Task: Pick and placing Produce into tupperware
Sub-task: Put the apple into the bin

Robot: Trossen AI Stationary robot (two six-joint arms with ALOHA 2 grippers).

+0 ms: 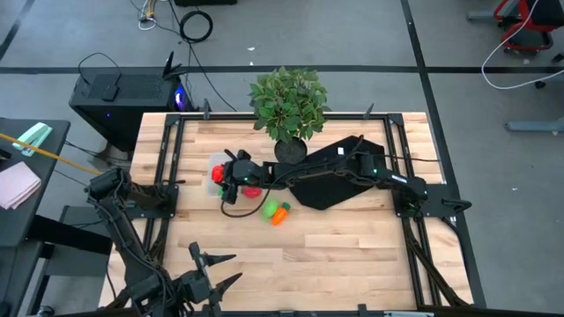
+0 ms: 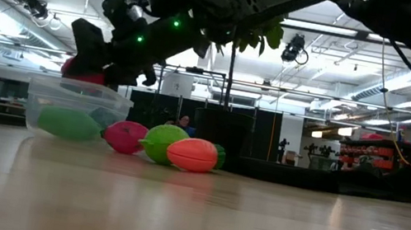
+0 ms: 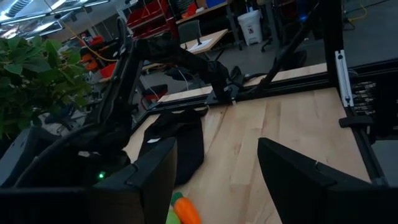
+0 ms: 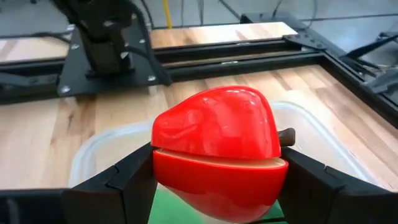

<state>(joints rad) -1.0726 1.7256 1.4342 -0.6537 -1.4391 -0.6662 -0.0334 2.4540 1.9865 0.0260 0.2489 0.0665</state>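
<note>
**One red piece held above the tub**

One red toy apple (image 4: 216,151) is clamped between the fingers of the right gripper (image 1: 231,175), stem (image 4: 286,135) pointing sideways, directly over the clear tub (image 4: 93,149). One light green oblong piece (image 2: 68,123) is seen in the low view lying inside the tub (image 2: 76,110), long axis level with the table. Three more pieces are seen beside the tub: one pink (image 2: 126,136), one green (image 2: 161,141), one orange (image 2: 193,154). The high view shows the orange one (image 1: 279,213) clearly. The left gripper (image 1: 205,266) is parked at the near table edge, fingers spread, holding nothing.
</note>
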